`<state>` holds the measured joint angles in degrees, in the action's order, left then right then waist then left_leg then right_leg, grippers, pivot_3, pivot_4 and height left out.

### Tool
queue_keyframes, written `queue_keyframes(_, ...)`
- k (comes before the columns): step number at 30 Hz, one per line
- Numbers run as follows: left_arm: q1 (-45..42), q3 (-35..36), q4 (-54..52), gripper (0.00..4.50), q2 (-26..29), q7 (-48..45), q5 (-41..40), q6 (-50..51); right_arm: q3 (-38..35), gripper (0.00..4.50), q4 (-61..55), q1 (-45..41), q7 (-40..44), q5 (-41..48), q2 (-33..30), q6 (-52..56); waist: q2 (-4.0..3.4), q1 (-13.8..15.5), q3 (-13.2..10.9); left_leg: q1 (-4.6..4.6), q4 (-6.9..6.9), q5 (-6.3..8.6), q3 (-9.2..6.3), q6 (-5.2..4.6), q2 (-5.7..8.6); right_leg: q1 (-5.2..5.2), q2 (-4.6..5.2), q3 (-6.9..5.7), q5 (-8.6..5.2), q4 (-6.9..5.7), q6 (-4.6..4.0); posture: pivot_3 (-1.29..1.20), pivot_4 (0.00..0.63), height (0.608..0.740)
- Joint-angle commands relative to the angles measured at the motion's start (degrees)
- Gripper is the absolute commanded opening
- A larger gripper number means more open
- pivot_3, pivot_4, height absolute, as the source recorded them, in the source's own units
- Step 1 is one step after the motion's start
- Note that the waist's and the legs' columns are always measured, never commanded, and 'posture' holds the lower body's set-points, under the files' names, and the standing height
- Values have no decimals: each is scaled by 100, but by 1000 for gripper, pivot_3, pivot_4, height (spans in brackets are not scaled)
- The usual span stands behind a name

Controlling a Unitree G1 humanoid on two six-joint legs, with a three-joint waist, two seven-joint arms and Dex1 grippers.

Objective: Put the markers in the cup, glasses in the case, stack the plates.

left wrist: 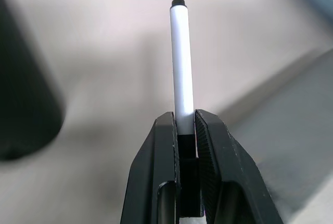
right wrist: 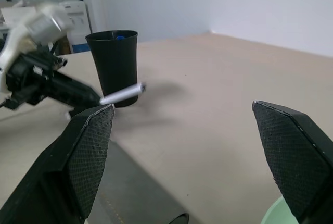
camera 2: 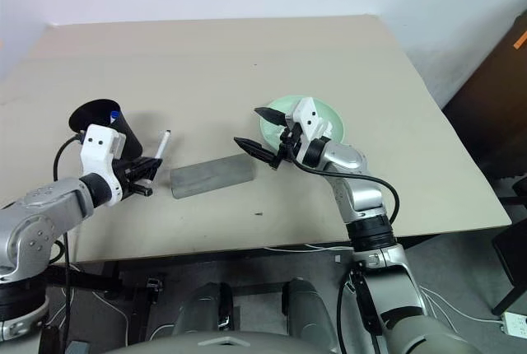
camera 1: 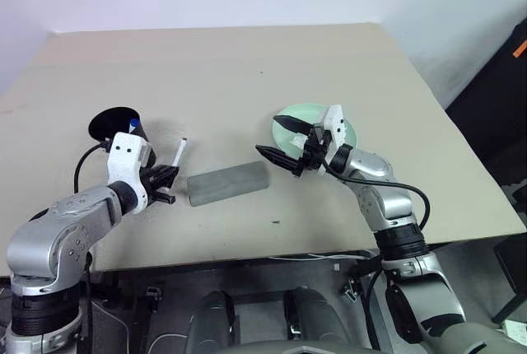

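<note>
While the wide beige surface [camera 1: 247,74] carries everything, the pale mint green plate [camera 1: 317,115] lies at about three o'clock from its middle, partly covered by the right end effector [camera 1: 278,137], whose two black fingers stand spread wide apart with nothing between them, hovering above the plate's near-left rim. Whether a second plate lies under the green one cannot be told. At about six o'clock from the surface's middle lies the grey case [camera 1: 229,183], flat and closed, between the two arms. The black cup [camera 1: 117,126] stands upright at about nine o'clock, with the blue-capped marker [camera 1: 133,124] standing inside it, its cap showing at the rim. Just beside the cup, on the case's side, the left end effector [camera 1: 170,175] is clamped tight on the lower end of the second white marker [left wrist: 180,62], which rises clear of the surface from between the fingers [left wrist: 213,156], tilted far over, its small dark tip uppermost.
</note>
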<state>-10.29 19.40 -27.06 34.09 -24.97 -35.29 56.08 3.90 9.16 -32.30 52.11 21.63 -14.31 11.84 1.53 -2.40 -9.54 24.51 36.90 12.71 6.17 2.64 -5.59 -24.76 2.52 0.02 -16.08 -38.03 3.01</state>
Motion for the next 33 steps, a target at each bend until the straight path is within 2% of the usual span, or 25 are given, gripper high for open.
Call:
queue_keyframes(1, -131, 263, -116, 178, -81, -570, 101, -1493, -116, 4500, -301, -60, 32, 213, -61, 210, 0, 4, 0, 0, -1, 0, 1, 0, 1, 0, 2, 0, 0, 2, 0, 0, 150, 726)
queue_keyframes(4, -399, 397, 119, 178, -326, -629, 352, -2755, -79, 4500, -349, -21, 20, 203, -53, 217, -1, 9, 0, 1, 0, 0, 2, -1, 1, 1, 0, 1, 0, 2, -1, 0, 150, 726)
queue_keyframes(12, -1203, 867, 1028, 178, -484, -145, 974, -4760, -41, 4500, -449, -22, -51, 231, -11, 351, 0, 6, 0, 0, 5, -1, 2, -3, 2, 6, -23, -1, 11, 1, 21, 0, 150, 726)
queue_keyframes(21, -1234, 1122, 2607, 178, -314, -312, 1050, -5749, 19, 4500, -714, 49, -63, 287, -63, 753, 0, 21, 0, 0, 6, -2, 4, -3, 1, 6, -25, -5, 12, 0, 26, 0, 150, 726)
queue_keyframes(33, -1011, 918, 3654, 178, -525, -372, 1200, -6440, -8, 4500, -889, 124, -30, 249, -153, 731, 1, 34, 0, 0, 7, -2, 3, -3, 0, 6, -26, -6, 12, -1, 27, 0, 150, 726)
